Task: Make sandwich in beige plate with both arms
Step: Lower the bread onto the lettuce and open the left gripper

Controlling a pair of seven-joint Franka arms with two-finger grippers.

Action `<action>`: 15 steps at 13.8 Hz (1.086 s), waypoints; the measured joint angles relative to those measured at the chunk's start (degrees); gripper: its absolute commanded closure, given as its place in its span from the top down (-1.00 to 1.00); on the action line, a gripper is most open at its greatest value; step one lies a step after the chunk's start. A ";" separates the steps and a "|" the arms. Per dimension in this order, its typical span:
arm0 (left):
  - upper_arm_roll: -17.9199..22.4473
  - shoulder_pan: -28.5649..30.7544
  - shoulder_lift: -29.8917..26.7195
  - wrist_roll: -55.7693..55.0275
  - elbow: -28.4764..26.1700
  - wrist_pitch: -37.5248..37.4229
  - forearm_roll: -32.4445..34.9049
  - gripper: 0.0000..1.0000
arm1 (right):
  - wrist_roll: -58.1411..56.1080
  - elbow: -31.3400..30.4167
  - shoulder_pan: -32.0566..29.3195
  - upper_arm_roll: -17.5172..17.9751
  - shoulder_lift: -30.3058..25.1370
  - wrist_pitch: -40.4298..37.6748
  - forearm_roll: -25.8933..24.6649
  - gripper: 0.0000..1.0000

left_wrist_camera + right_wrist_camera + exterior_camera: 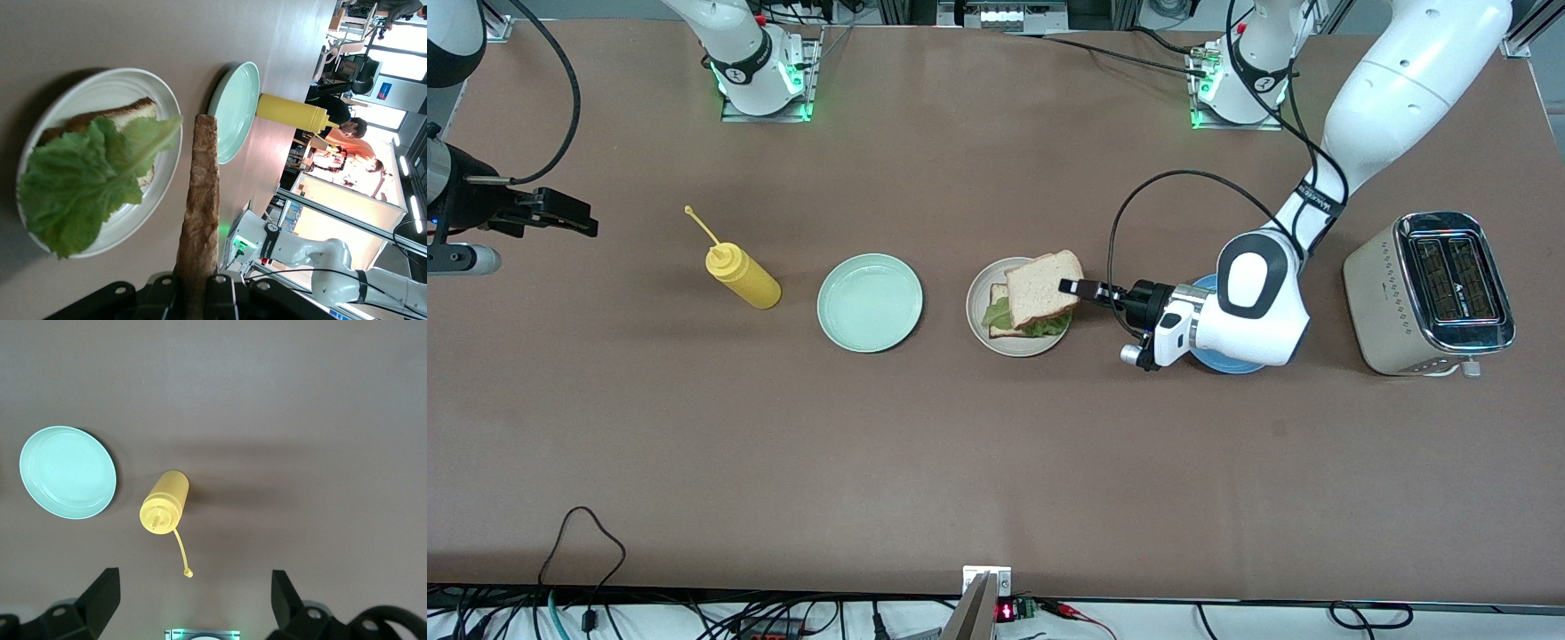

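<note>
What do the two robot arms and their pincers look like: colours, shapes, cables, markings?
Both arms are white with rounded segments and black bands at the joints. The left arm carries a looping black cable and a black oval patch near its wrist. The left pincer and right pincer are black, with two flat fingers. Green lights glow at both bases.

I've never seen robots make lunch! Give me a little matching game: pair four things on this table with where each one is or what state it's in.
Things:
1. top bread slice
2. lettuce leaf
3. mint-green plate
4. right claw

States:
A. lying on the lower slice in the beige plate
B. bare, beside the yellow bottle
C. open, holding nothing
D. pinched in the left claw, over the lettuce

Pairs: 1-D, 2-A, 3-B, 4-C
</note>
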 measured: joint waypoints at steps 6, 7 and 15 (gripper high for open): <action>0.00 -1.37 6.64 2.01 3.17 3.76 -0.03 -1.00 | 1.16 0.00 -0.10 -0.03 0.00 0.00 0.03 1.00; -0.01 -2.02 7.05 2.01 3.27 4.56 -0.03 -1.00 | 1.20 0.00 -0.20 -0.07 0.01 0.00 0.03 1.00; 0.23 -2.89 10.74 2.70 3.66 5.33 -0.03 -0.20 | 1.20 0.00 -1.03 -0.35 0.13 -0.08 0.14 1.00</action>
